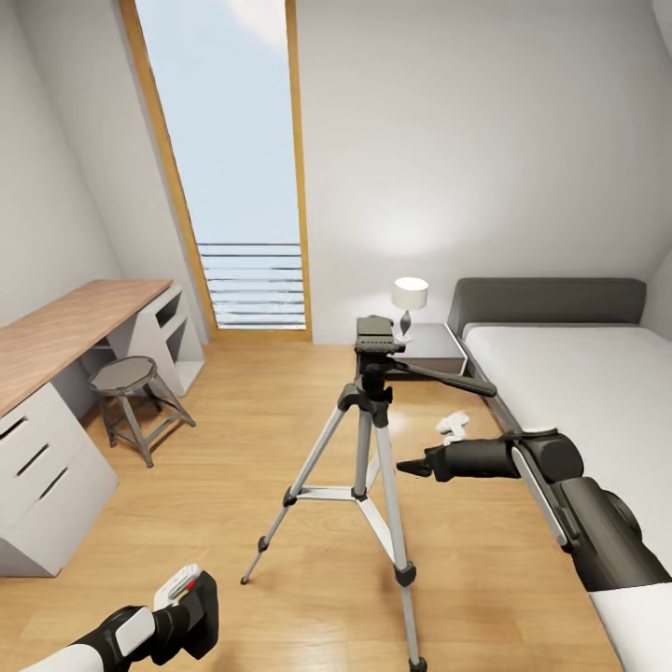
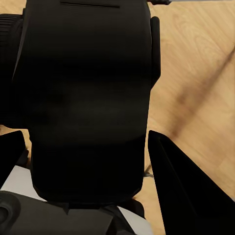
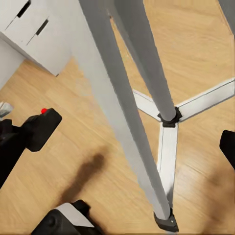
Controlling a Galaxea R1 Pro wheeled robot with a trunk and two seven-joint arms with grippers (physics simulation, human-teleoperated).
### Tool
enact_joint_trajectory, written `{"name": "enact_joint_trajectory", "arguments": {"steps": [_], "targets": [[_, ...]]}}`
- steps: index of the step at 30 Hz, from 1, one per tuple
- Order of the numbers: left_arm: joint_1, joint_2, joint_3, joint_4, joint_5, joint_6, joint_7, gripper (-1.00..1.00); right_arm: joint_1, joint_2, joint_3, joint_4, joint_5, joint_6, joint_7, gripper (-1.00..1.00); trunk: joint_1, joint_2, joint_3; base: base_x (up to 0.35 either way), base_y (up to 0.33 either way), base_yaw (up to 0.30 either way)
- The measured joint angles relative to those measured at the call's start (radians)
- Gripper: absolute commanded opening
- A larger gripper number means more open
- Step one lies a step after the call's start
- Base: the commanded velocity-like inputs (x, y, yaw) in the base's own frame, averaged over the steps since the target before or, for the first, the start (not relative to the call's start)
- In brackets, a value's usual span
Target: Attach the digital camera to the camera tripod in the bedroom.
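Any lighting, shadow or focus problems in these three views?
Head view: evenly lit and sharp, a soft glow on the wall above the lamp. Left wrist view: the digital camera sits so close it reads as a dark mass with almost no detail. Right wrist view: soft shadows on the wood floor; the near legs of the camera tripod look stretched.

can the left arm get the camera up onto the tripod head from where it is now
Probably not yet. The left gripper holds the digital camera low, well below the camera tripod head. The space between looks free, so it likely needs raising and extending forward.
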Motion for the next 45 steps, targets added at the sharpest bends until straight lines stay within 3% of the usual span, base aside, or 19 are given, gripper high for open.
{"name": "enact_joint_trajectory", "arguments": {"steps": [5,13,21,30,35,42,45], "targets": [[0.000,0.001,0.000,0.001,0.000,0.000,0.000,-1.00,0.000,0.002,0.026,0.004,0.000,0.000,-0.003,1.00,0.000,0.000,0.000,-0.002,0.001,0.000],[0.000,0.001,0.000,0.001,0.000,0.001,0.000,-1.00,0.000,0.006,0.031,0.009,-0.003,-0.006,-0.005,1.00,0.000,0.000,0.000,0.000,0.000,0.000],[0.000,0.001,0.000,0.002,0.000,0.001,0.000,-1.00,0.000,0.062,0.030,0.033,-0.005,-0.010,-0.007,1.00,0.000,0.000,0.000,0.000,0.000,0.000],[0.000,0.001,-0.001,0.002,0.000,0.000,0.000,-1.00,0.000,0.102,0.025,0.095,-0.007,-0.023,-0.007,1.00,0.000,0.000,0.000,0.000,0.000,0.000],[0.000,0.001,-0.001,0.002,0.000,0.000,-0.001,-1.00,0.000,0.134,0.022,0.149,-0.005,-0.107,-0.035,1.00,0.000,0.000,0.000,0.000,0.000,0.000],[0.000,0.001,-0.001,0.002,0.000,0.000,-0.001,-1.00,0.000,0.159,0.017,0.258,-0.010,-0.324,-0.213,1.00,0.000,0.000,0.000,0.000,0.000,0.000],[0.000,0.001,-0.001,0.002,0.000,0.000,-0.001,-1.00,0.000,0.167,0.015,0.272,-0.012,-0.371,-0.263,1.00,0.000,0.000,0.000,0.000,0.000,0.000]]}}
